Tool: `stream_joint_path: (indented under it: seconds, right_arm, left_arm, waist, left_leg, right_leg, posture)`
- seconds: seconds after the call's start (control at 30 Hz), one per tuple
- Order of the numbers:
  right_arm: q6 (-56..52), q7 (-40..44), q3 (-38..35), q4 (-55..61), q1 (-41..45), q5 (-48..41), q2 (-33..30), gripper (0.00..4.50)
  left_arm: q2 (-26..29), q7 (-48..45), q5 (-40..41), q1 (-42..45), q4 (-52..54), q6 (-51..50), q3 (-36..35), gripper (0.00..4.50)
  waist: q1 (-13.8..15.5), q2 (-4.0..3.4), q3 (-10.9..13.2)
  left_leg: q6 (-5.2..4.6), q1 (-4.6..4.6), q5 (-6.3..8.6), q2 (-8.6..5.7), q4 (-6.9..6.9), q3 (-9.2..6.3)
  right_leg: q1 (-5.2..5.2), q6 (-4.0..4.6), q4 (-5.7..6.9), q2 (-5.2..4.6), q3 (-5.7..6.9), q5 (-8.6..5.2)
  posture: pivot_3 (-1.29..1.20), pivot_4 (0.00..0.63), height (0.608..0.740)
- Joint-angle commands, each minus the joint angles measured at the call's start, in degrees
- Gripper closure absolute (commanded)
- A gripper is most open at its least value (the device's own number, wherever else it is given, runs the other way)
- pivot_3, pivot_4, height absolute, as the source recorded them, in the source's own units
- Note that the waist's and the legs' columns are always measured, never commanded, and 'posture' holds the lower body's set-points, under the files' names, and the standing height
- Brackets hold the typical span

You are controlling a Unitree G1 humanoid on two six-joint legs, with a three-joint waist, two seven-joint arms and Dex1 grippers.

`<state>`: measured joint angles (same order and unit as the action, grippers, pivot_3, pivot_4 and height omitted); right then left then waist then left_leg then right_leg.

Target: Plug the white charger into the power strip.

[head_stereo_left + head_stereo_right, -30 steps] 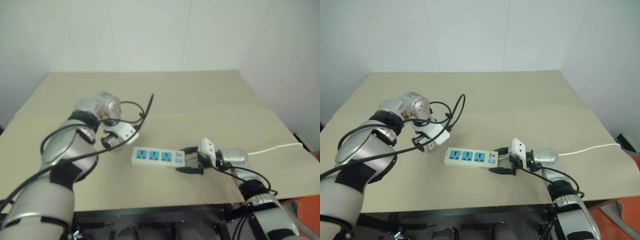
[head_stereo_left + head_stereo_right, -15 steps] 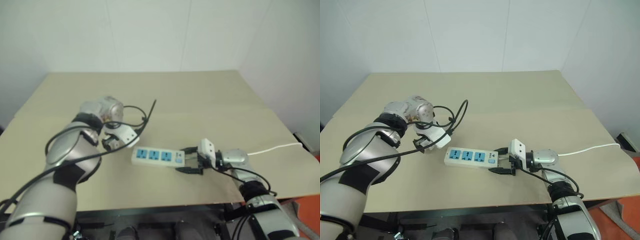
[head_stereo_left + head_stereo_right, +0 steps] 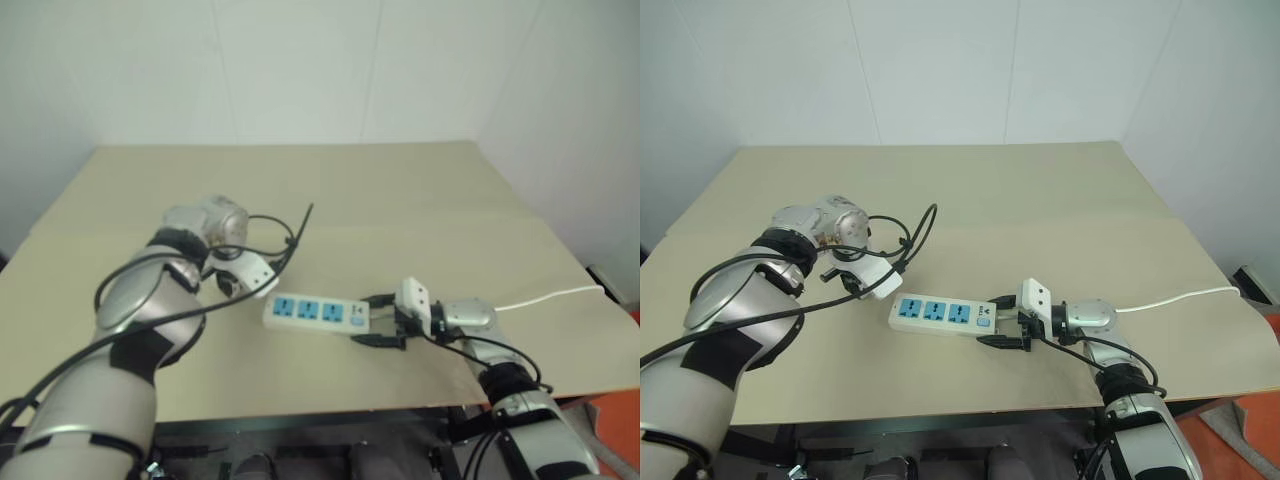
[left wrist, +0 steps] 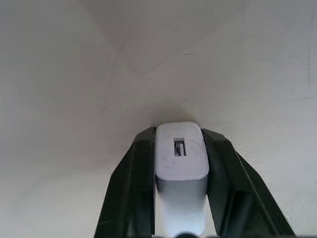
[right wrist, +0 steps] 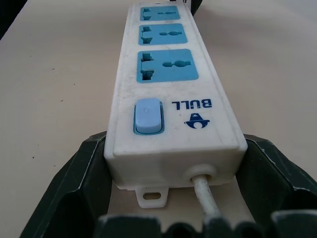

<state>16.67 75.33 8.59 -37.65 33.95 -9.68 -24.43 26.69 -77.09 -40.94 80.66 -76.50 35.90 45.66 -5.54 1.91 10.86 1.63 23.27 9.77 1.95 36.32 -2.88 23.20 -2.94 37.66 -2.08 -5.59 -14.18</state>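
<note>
The white charger (image 4: pixel 181 158) stands on the table, a small slot showing in its end face, and my left gripper (image 4: pixel 179 133) points down and is shut on its two sides. In the eye views that left gripper (image 3: pixel 852 284) sits just left of the power strip (image 3: pixel 940 313), with the charger hidden under the wrist. The power strip (image 5: pixel 171 84) lies flat, a white bar with three blue sockets and a blue switch. My right gripper (image 3: pixel 1005 322) is shut on its cord end, one finger against each side.
The strip's thin white cord (image 3: pixel 1180 296) runs right across the beige table (image 3: pixel 1040 190) and off its right edge. A black cable (image 3: pixel 915 235) loops above my left wrist. The table's front edge is close to both arms.
My left gripper's fingers have come together over the spot left of the strip; they stood apart before. The right gripper and the power strip have not moved.
</note>
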Motion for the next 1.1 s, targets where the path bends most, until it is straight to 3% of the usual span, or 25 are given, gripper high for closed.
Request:
stream_joint_path:
  seconds: [0.03,0.23,0.4,0.5,0.63,0.77,0.93,1.1]
  right_arm:
    - [-1.2,-0.6,1.8,-1.5,-1.0,2.9,-0.5,1.09]
    - [-1.3,-0.1,1.8,-1.9,-0.7,2.7,-0.7,1.09]
    - [-1.0,2.0,1.6,-3.7,0.8,2.3,-1.0,1.09]
    - [-0.8,2.8,1.4,-5.5,2.2,2.0,-0.7,1.09]
    - [0.6,4.3,1.4,-8.4,3.8,1.9,0.0,1.09]
    - [1.2,5.1,1.4,-10.8,5.2,2.1,0.7,1.09]
    - [2.1,5.3,1.6,-14.1,7.2,2.8,1.5,1.09]
    - [2.9,6.0,1.3,-16.9,8.3,2.8,2.4,1.09]
  left_arm:
    - [0.2,1.2,-0.2,0.2,0.1,-0.3,-1.3,3.47]
    - [1.3,-2.6,5.6,3.4,0.9,1.0,-8.0,3.47]
    - [2.9,-13.3,19.1,7.0,2.4,-2.0,-21.2,3.47]
    - [4.6,-15.4,30.5,7.4,3.4,-5.3,-24.9,3.47]
    - [7.3,-15.4,52.8,1.4,13.9,-20.9,-27.3,3.47]
    - [9.3,-15.4,66.8,-8.0,24.3,-32.2,-32.1,3.47]
    - [7.9,-15.4,75.2,-18.2,32.3,-43.6,-41.9,3.47]
    - [4.4,-13.0,74.5,-24.8,36.4,-45.4,-45.7,3.47]
  waist:
    - [0.0,0.01,0.0]
    - [0.0,0.01,0.0]
    - [0.0,0.02,0.0]
    - [-0.1,0.01,0.0]
    - [-0.1,0.00,0.0]
    - [-0.1,0.00,0.0]
    - [-0.2,0.00,0.0]
    - [-0.2,0.02,0.0]
  left_leg:
    - [0.00,-0.01,0.00,0.00,0.00,0.00]
    - [0.00,0.00,0.00,0.00,0.00,-0.01]
    - [0.00,0.04,0.00,0.00,0.00,-0.01]
    - [0.00,0.03,0.00,0.00,-0.01,0.00]
    - [0.00,-0.04,0.00,0.01,0.00,-0.01]
    - [0.00,-0.09,0.00,0.02,0.04,-0.02]
    - [0.00,-0.10,0.00,0.02,0.15,-0.06]
    - [0.00,-0.25,0.00,0.02,0.22,-0.08]
  right_leg:
    - [-0.01,0.00,0.00,0.00,0.00,0.00]
    - [0.00,0.00,0.00,0.00,0.01,0.00]
    - [0.02,0.00,-0.02,0.00,0.03,0.00]
    - [0.02,0.00,-0.03,-0.01,0.02,0.00]
    - [-0.03,-0.02,0.05,-0.02,0.01,-0.01]
    - [-0.04,-0.02,0.18,-0.03,0.00,-0.02]
    - [-0.03,-0.01,0.30,-0.02,0.04,-0.01]
    - [-0.16,0.00,0.36,-0.01,0.06,-0.01]
  posture:
    - [0.00,0.150,0.740]
    - [0.00,0.150,0.740]
    - [0.00,0.150,0.740]
    - [0.00,0.150,0.740]
    - [0.00,0.150,0.740]
    - [0.00,0.150,0.740]
    - [0.00,0.150,0.740]
    - [0.00,0.150,0.740]
